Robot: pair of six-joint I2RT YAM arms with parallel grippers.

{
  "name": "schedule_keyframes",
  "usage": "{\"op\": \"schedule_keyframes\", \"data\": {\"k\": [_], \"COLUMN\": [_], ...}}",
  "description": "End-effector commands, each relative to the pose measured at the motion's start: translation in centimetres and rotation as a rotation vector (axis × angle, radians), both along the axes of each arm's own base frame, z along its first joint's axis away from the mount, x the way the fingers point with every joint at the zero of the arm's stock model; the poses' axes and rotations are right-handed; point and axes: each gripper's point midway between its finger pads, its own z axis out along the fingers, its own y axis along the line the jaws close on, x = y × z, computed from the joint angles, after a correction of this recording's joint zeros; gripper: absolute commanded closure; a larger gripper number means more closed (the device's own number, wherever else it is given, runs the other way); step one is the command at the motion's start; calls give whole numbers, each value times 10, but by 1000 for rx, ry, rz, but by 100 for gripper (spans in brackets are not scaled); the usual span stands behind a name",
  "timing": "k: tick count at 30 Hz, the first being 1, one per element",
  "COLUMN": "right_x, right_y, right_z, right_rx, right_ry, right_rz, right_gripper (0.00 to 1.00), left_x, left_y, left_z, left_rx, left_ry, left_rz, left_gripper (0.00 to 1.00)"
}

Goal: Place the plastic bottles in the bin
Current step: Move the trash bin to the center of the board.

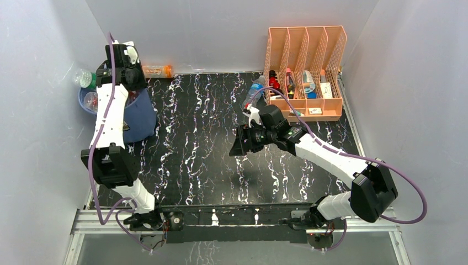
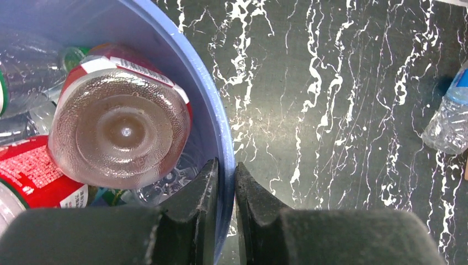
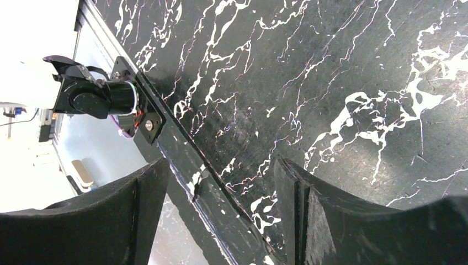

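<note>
Clamping the bin (image 2: 212,118) rim with the left pincer (image 2: 223,168), plastic bottles (image 2: 124,130) inside. Holding right pincer (image 3: 221,165) released over the table (image 3: 331,66).

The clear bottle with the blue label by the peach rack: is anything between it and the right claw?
Nothing visible does. The clear bottle lies beside the peach organizer, and only bare marbled table separates it from the right gripper, which is open, empty and pointing away from it.
</note>
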Motion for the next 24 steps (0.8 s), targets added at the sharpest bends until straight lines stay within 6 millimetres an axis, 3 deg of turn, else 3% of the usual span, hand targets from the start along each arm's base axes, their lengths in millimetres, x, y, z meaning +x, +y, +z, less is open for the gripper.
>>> {"op": "schedule_keyframes", "data": {"k": [1,15,24], "right_x": [4,10,12], "right_y": [0,-3,-7], "right_z": [15,23,28], "right_rx": [37,24,18], "right_ry": [-50,-64,-73], "right_rz": [-6,-17,-28], "right_gripper": [20,21,21], "left_x": [-2,12,16], "left_y": [-17,-68,-136], "left_z": [0,24,30], "left_rx": [-72,-173,-237], "left_ry": [19,-45,-52], "left_rz": [-47,-207,-371], "left_gripper": [100,100,100]}}
